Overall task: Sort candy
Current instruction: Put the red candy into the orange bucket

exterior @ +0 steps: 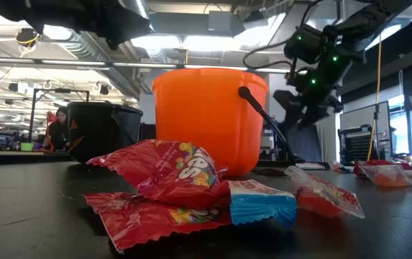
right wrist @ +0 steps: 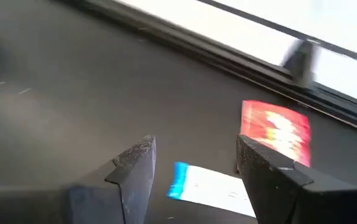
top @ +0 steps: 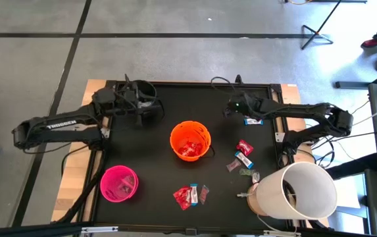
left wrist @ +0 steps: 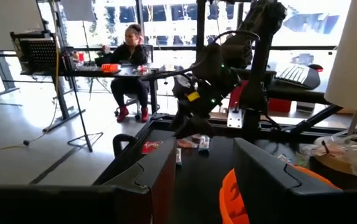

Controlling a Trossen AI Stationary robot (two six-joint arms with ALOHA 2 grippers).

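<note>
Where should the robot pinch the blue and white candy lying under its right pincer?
Probably across the middle of the blue-and-white bar, coming straight down. It lies flat between the open fingers of the right pincer, with a red packet close beside it.

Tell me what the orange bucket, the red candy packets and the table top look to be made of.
Orange bucket: probably moulded plastic, smooth and evenly coloured, faintly translucent against the room lights.
Red candy packets: thin plastic film, likely glossy; it is crinkled and catches highlights.
Table top: a matte black surface, with a soft sheen; the exact material cannot be told.
</note>
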